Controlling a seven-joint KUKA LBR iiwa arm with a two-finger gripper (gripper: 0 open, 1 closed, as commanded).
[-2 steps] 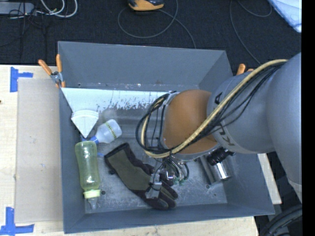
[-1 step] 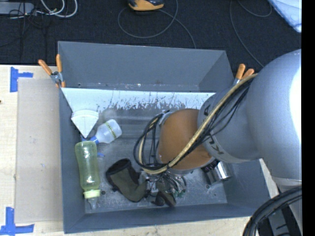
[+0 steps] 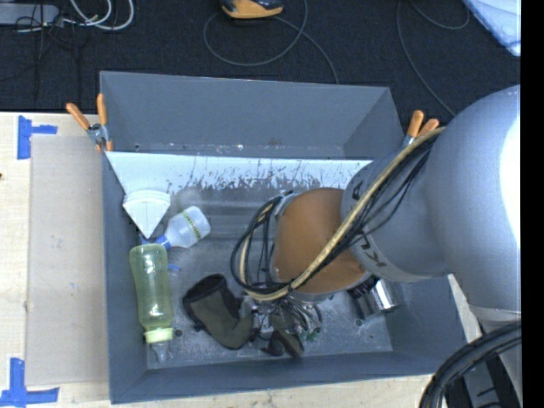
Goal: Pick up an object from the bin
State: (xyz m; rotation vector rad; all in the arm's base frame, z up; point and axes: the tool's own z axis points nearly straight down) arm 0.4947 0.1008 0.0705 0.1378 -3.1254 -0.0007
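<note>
Item: grey metal bin [image 3: 255, 117], contents loose and few. The arm enters from the right of the frame, its wrist under an orange cover [image 3: 310, 236] looped with cables [image 3: 255, 253]. The hand [image 3: 282, 325] sits low in the bin at lower centre of the frame, largely masked by the wrist above it — whether it is released or clenched cannot be told, and nothing can be seen grasped. Nearest thing: a dark olive cloth piece [image 3: 214, 311], crumpled, glove- or sock-like, on the bin floor just left of the hand. Long axis: diagonal, upper left to lower right; the lower-right end runs up to the hand, touching it or very nearly, and the bulkier end points to the upper left. Judged the likeliest pick, being closest; it bears leftward and slightly up the frame from the hand. Further left, apart from the cloth: a yellow-green bottle [image 3: 151, 289] on its side, long axis up-down in the frame, cap toward the lower edge. Above it, a small clear bottle [image 3: 189, 226] and a white cone [image 3: 146, 211], well apart from the hand. Right of the hand: a short metal cylinder [image 3: 378, 298] — bin item or robot part, not determinable.
</note>
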